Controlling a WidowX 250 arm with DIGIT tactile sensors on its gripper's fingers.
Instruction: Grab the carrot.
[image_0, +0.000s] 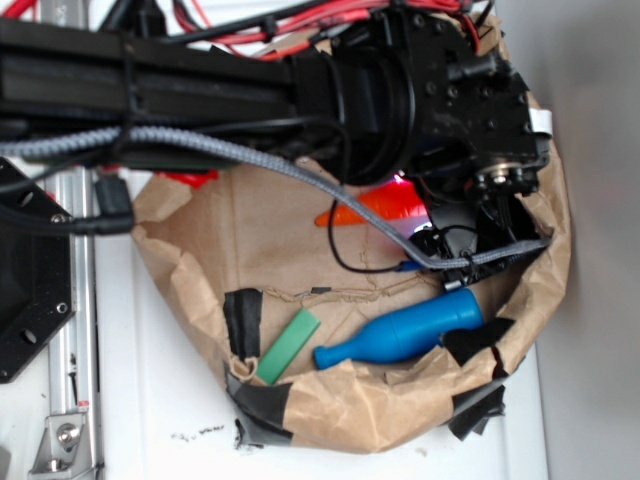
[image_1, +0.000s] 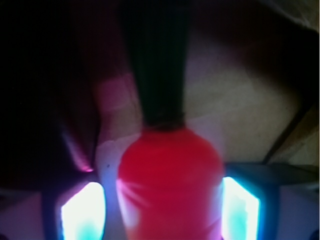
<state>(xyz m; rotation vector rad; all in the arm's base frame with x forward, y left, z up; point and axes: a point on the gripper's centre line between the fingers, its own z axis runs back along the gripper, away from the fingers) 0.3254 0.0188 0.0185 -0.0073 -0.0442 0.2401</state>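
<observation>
The carrot (image_1: 170, 180) fills the lower middle of the wrist view, glowing red-orange, with its dark green stem (image_1: 157, 60) pointing up and away. My gripper (image_1: 160, 202) straddles its thick end. The right finger (image_1: 241, 207) sits against the carrot's side. A narrow pale gap shows between the left finger (image_1: 82, 212) and the carrot. In the exterior view the carrot (image_0: 365, 213) lies on brown paper, its thick end hidden under the gripper (image_0: 440, 215), whose fingers are hidden by the black wrist.
A crumpled brown paper nest (image_0: 250, 230) with raised edges holds everything. A blue bottle-shaped toy (image_0: 405, 333) and a flat green block (image_0: 289, 346) lie near its front rim. Black tape (image_0: 243, 318) patches the rim. A grey braided cable (image_0: 250, 152) crosses above.
</observation>
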